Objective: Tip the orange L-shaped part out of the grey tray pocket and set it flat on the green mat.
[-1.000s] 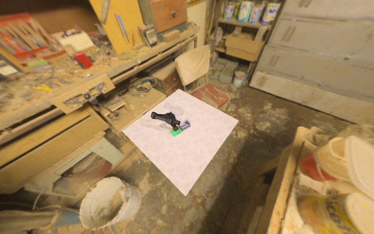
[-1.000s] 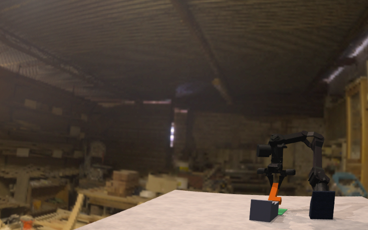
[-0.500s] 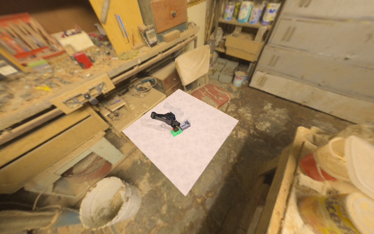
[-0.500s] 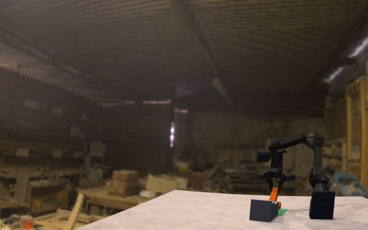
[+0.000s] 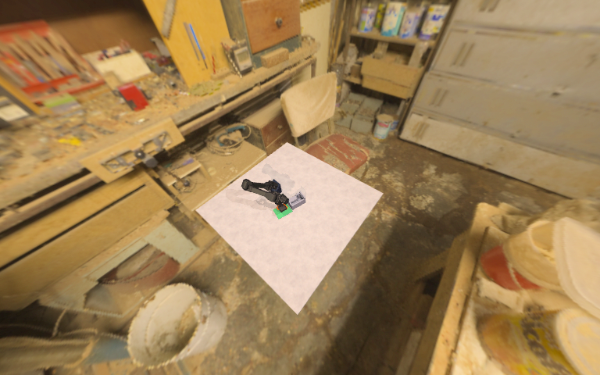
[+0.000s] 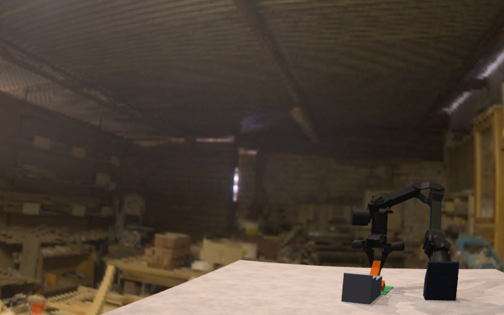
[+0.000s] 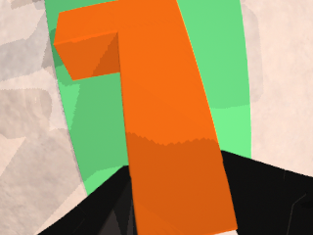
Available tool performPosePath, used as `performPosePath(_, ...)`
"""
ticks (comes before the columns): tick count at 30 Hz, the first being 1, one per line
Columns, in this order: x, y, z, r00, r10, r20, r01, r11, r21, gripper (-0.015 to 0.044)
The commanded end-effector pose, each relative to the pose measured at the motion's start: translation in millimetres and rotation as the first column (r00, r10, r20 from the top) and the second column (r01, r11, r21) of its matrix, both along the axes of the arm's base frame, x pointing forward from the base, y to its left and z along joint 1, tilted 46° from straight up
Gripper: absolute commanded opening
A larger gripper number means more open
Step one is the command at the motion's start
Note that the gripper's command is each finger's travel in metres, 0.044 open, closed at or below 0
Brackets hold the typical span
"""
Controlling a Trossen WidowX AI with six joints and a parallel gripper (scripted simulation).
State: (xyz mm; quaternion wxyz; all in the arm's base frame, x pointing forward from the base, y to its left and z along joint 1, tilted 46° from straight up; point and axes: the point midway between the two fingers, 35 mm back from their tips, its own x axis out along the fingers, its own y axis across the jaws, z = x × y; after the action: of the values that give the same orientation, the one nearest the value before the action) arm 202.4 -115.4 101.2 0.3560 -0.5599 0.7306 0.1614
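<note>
The orange L-shaped part (image 6: 375, 268) (image 7: 168, 108) is pinched by its straight end in my gripper (image 6: 376, 263) (image 7: 174, 169) (image 5: 281, 208). It hangs steeply tilted, with its L-shaped end lowest, over the green mat (image 5: 283, 215) (image 6: 387, 290) (image 7: 222, 73). In the wrist view the mat shows on both sides of the part. I cannot tell whether the low end touches the mat. The grey tray (image 5: 298, 203) (image 6: 354, 288) stands beside the mat, its pocket empty in the top view. In the exterior view it hides some of the part's lower end.
The pale table top (image 5: 301, 265) (image 6: 260, 293) carries the tray, mat and arm. The arm's dark base (image 6: 441, 280) stands to the right of the tray in the exterior view. The tray's wall rises close beside the part's low end.
</note>
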Motion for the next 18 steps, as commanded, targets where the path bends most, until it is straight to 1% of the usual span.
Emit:
performPosePath(1, 0.1, 0.1, 0.1, 1.000, 0.000, 0.000, 0.000, 1.000, 0.000, 0.0026)
performPosePath(10, 0.9, 1.8, 1.6, 1.000, 0.000, 0.001, 0.000, 1.000, 0.001, 0.0263)
performPosePath(15, 8.8, 29.4, 27.2, 1.000, 0.004, 0.001, -0.004, 1.000, 0.009, 0.0394)
performPosePath(18, 10.5, 56.6, 55.2, 1.000, 0.005, -0.001, -0.005, 1.000, 0.003, 0.0400)
